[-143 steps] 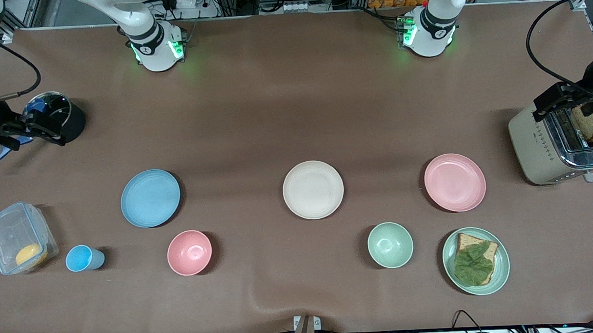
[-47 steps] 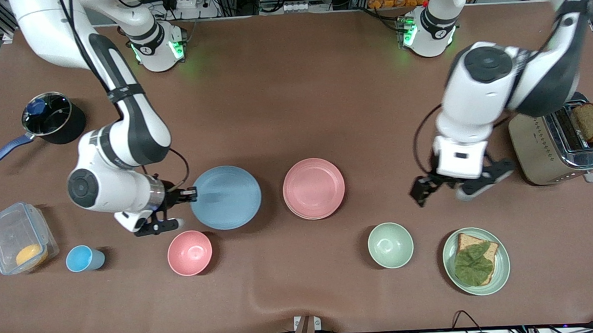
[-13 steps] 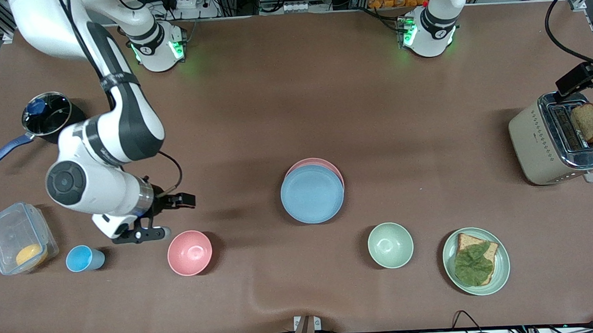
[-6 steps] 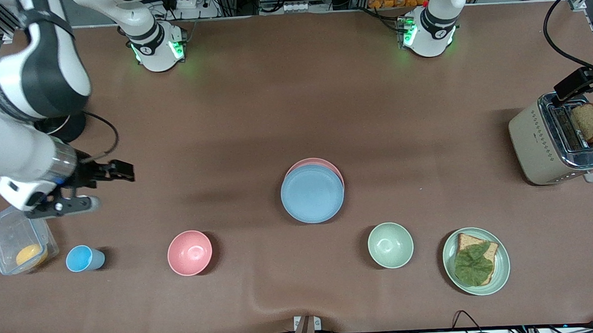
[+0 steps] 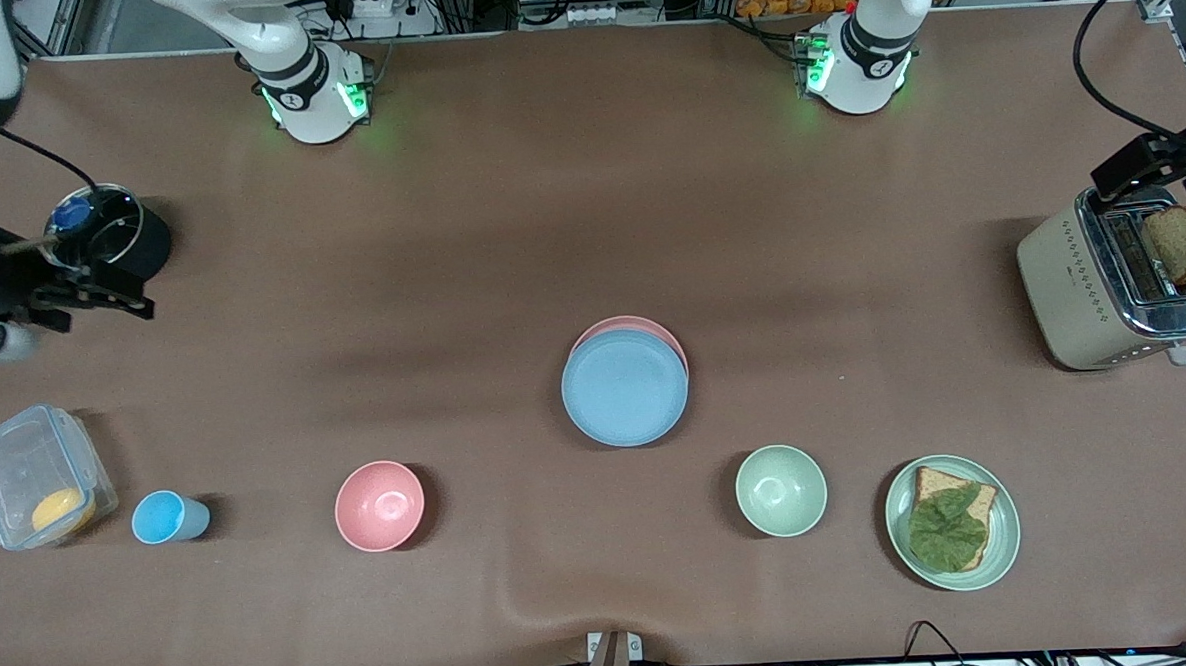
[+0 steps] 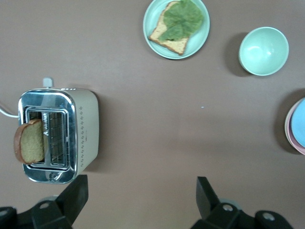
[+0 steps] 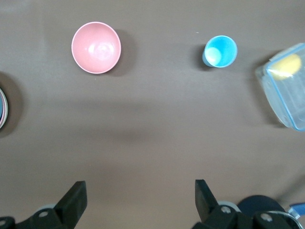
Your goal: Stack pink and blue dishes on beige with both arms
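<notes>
A brown worktop fills the front view, with the two white arm bases along its upper edge. A beige toaster stands at the left arm's end of the worktop, a slice of bread sticking up from one slot. At the right arm's end sit a black saucepan and, nearer the front camera, a clear lidded container holding something yellow.

At the middle of the worktop the blue plate lies on top of the pink plate, whose rim peeks out on the edge farther from the front camera. The beige plate is beneath them, with only its rim showing.

Nearer the front camera, a pale green plate carries bread topped with a lettuce leaf. Beside it is a green bowl, then a pink bowl and a small blue cup toward the right arm's end.

The left claw hangs over the worktop next to the toaster, its fingers spread wide and empty. The right claw hangs over the worktop beside the saucepan, fingers likewise spread wide and holding nothing.
</notes>
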You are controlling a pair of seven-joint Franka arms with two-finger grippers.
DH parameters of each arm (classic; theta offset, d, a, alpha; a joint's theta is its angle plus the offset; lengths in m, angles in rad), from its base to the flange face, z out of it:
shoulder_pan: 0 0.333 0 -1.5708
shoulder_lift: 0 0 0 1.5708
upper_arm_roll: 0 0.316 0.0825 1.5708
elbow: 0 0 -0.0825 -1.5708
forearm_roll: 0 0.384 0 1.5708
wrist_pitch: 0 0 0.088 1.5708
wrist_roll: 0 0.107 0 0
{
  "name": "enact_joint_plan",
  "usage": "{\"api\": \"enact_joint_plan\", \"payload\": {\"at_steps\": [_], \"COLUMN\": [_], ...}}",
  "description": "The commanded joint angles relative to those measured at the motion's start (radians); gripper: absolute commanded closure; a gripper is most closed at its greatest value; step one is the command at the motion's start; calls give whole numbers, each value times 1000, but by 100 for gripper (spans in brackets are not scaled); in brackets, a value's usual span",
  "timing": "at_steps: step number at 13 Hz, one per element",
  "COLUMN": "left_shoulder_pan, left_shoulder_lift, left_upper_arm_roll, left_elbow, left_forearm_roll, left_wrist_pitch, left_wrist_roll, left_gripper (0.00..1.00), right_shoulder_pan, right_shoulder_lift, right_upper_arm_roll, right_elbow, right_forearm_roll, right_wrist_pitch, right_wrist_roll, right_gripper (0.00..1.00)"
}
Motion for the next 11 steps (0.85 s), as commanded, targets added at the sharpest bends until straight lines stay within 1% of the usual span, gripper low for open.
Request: {"api": "enact_joint_plan", "payload": {"at_steps": [1,3,6,11], "left_shoulder_pan": [-5,-5,3,-2], "left_shoulder_lift": [9,14,15,15], "left_upper_arm_roll": [-32,-45,-45,-43], "left_elbow": [4,4,10,19], "left_forearm_roll": [-11,-12,-12,-2], "left_wrist_pitch": [4,4,4,1], "left_wrist_roll": [-7,5,7,-1], "left_gripper": [0,0,0,0], "right_shoulder_pan": [-19,-19,-10,-14], "right_shoulder_lift": [-48,-54,-64,-65], "right_upper_arm_roll": [18,18,26,23], "right_elbow": [-40,-38,-37,-37], "right_forearm_roll": [-41,-44,-44,-44], "right_wrist_pitch": [-7,-8,-25,-25], "right_wrist_roll": [13,27,119,98], "right_gripper": [0,0,0,0]}}
